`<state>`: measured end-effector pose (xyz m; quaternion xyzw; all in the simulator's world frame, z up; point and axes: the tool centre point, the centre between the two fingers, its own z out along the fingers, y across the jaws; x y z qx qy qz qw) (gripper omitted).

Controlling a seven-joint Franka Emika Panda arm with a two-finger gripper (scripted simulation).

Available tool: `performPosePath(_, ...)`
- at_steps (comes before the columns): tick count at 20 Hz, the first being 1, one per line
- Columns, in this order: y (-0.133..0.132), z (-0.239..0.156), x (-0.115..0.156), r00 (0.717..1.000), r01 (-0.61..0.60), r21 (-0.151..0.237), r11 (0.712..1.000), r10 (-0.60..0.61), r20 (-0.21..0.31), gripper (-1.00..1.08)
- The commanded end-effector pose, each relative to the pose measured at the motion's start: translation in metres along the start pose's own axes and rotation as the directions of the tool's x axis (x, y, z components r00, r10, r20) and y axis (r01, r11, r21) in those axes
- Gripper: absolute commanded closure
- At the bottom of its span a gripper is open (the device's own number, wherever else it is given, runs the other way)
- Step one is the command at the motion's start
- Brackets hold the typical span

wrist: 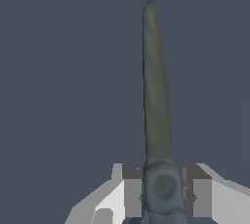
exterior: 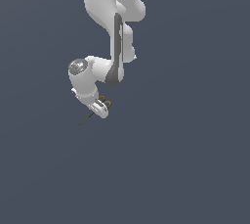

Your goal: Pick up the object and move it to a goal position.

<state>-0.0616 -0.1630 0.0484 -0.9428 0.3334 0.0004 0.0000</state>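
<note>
Dark grey-green metal lies along the middle of the wrist view: the blades of the scissors [wrist: 157,96] run straight out ahead of the fingers, closed together into one long tapering strip, with the pivot screw sitting right between the finger pads [wrist: 131,191]. The pads press against the scissors from both sides at the pivot, so the fingers are clamped on the tool there, not around the handles. In the exterior view the scissors [exterior: 90,117] show as a thin dark line poking out below the gripper [exterior: 101,106], and a bit of orange ring handle peeks out behind the fingers on the opposite side from the blade tips.

No shadow or contact is readable under the blades, and the flat grey backdrop gives no clear desk surface, so I cannot tell for certain whether the scissors hang free or are touching down at the tip. My judgement is that the grasp is made and the carrying step is in hand. No goal marker is visible in either view, so where the tool must go cannot be read here. The next move calls for a steady transfer with the grip held firm, since a hold at the pivot lets the long blades swing.

The arm reaches down from the upper part of the exterior view, elbow bent, wrist cocked so the fingers point downward and toward the exterior view's right.
</note>
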Motion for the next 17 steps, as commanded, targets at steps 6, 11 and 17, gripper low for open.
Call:
performPosePath(6, 0.055, -0.009, 0.007, 1.0, 0.001, 0.001, 1.0, -0.001, 0.0, 1.08)
performPosePath(11, 0.07, -0.011, 0.01, 1.0, 0.001, 0.001, 1.0, -0.001, 0.0, 1.08)
performPosePath(17, 0.067, -0.01, 0.011, 1.0, 0.002, 0.0, 1.0, -0.002, -0.001, 1.08)
